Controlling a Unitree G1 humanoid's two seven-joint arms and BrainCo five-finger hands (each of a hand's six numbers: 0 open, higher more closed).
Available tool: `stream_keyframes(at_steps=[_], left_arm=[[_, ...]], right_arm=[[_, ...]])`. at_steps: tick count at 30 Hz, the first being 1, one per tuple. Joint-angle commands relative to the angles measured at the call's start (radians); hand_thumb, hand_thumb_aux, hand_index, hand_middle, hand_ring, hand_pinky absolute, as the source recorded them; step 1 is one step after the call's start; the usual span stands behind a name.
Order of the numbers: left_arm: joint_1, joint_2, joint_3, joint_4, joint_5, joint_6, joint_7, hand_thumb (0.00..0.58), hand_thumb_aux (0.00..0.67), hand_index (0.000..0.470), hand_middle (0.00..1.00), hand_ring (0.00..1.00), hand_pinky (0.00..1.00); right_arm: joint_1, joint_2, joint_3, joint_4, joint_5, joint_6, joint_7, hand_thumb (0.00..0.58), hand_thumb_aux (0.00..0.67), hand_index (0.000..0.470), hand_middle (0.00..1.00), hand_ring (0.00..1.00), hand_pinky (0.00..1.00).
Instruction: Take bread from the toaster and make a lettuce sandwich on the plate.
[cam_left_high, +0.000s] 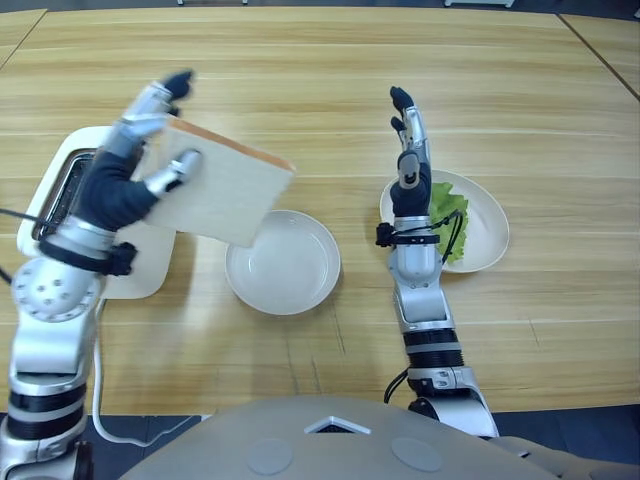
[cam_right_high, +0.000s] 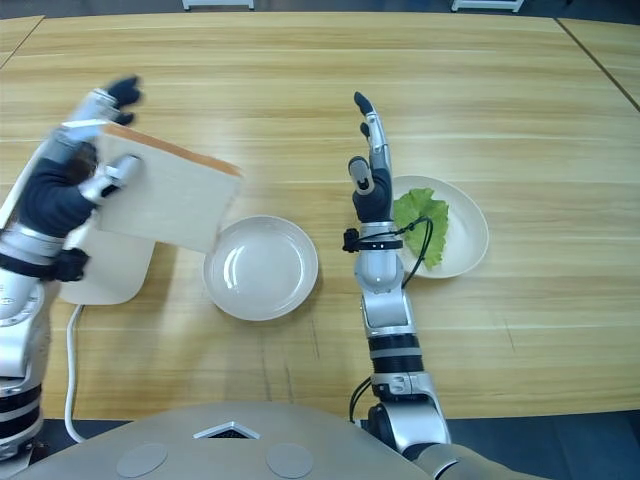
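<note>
Left hand (cam_left_high: 120, 190) grips a bread slice (cam_left_high: 225, 190), fingers clamped on its face and top edge. It holds the slice tilted above the table (cam_left_high: 330, 80), between the toaster (cam_left_high: 140, 272) and the plate (cam_left_high: 283, 268). The slice's lower corner reaches the plate's rim, probably without touching. Right hand (cam_left_high: 411, 165) stands upright, fingers straight, holding nothing, just beside the dish (cam_left_high: 492, 235) of lettuce (cam_left_high: 452, 212). The left eye view takes in the toaster's dark slot by the wrist; the right eye view gives its white corner under the bread. The plate shows its glossy white floor; one green leaf lies in the dish.
</note>
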Motion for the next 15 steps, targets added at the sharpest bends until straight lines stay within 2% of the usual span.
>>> stream_keyframes(at_steps=[1,6,14,15], left_arm=[[-0.035,-0.018,-0.145,0.143,0.109,0.006,-0.055,0.58,0.67,0.47,0.0,0.0,0.0],[-0.113,-0.081,-0.265,0.39,0.224,-0.056,-0.062,0.58,0.67,0.47,0.0,0.0,0.0],[-0.218,-0.155,-0.305,0.652,0.33,-0.156,-0.019,0.58,0.67,0.47,0.0,0.0,0.0],[-0.221,-0.157,-0.31,0.659,0.34,-0.16,-0.019,0.521,0.457,0.321,0.0,0.0,0.0]], right_arm=[[-0.015,-0.007,-0.014,0.0,0.004,0.0,-0.01,0.0,0.0,0.0,0.0,0.0,0.0],[-0.023,-0.002,-0.004,0.014,0.0,-0.008,-0.009,0.0,0.0,0.0,0.0,0.0,0.0],[-0.009,0.004,0.026,0.021,-0.004,-0.021,-0.002,0.0,0.0,0.0,0.0,0.0,0.0],[-0.01,0.003,0.025,0.021,-0.003,-0.021,-0.003,0.0,0.0,0.0,0.0,0.0,0.0]])
